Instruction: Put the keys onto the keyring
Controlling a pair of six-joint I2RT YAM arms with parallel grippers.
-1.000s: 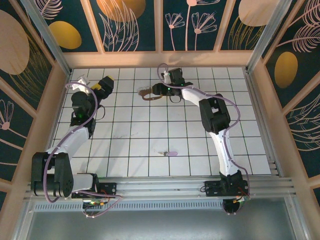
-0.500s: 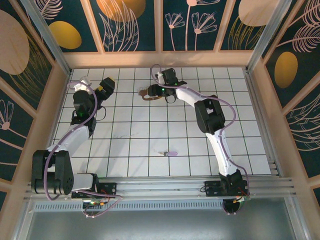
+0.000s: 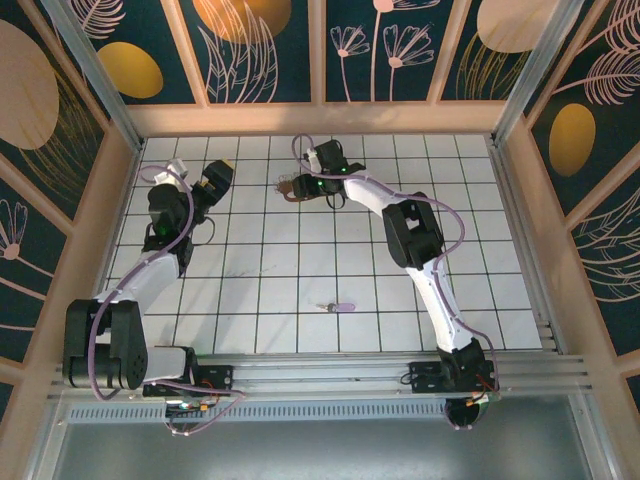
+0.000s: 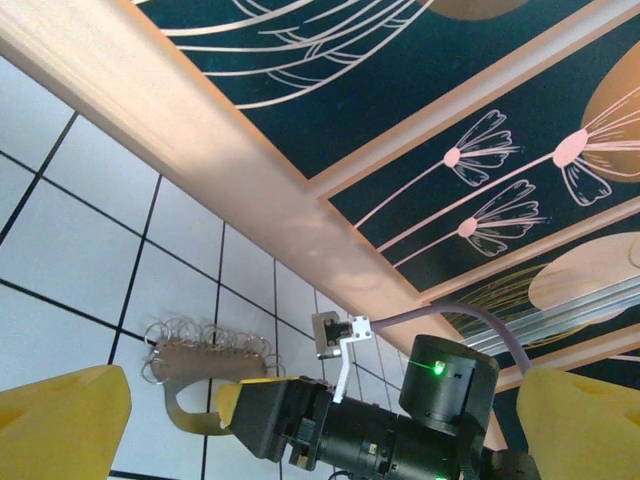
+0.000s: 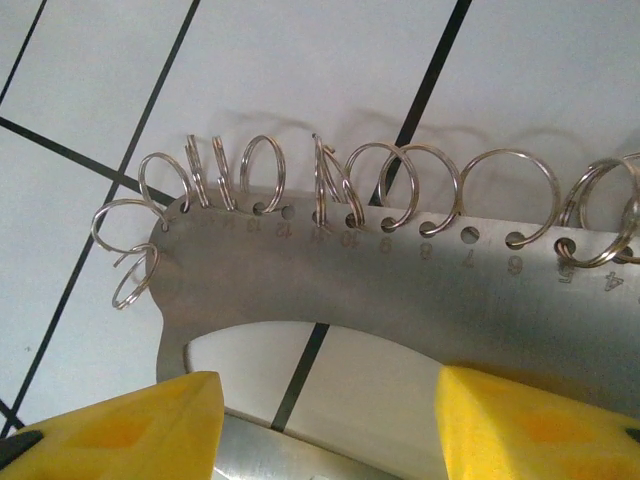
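The keyring (image 5: 400, 290) is a flat metal plate with an oval opening and several small wire rings hooked along its far edge. It lies on the tiles at the back (image 3: 286, 184), also seen from the left wrist (image 4: 195, 358). My right gripper (image 5: 330, 400) hovers right over it (image 3: 300, 189), its yellow fingers (image 5: 120, 430) apart on either side of the opening, holding nothing. One key (image 3: 341, 307) with a lilac head lies alone on the near tiles. My left gripper (image 3: 222, 168) is wide open (image 4: 320, 400), off to the keyring's left and pointing toward it.
A wooden ledge (image 4: 200, 170) and patterned wall panels close off the back, just beyond the keyring. The right arm's black wrist (image 4: 400, 430) reaches in from the right. White tiled floor (image 3: 270, 270) spreads between the keyring and the key.
My right gripper has slid slightly left over the keyring. The left gripper has shifted slightly right. The key has not moved.
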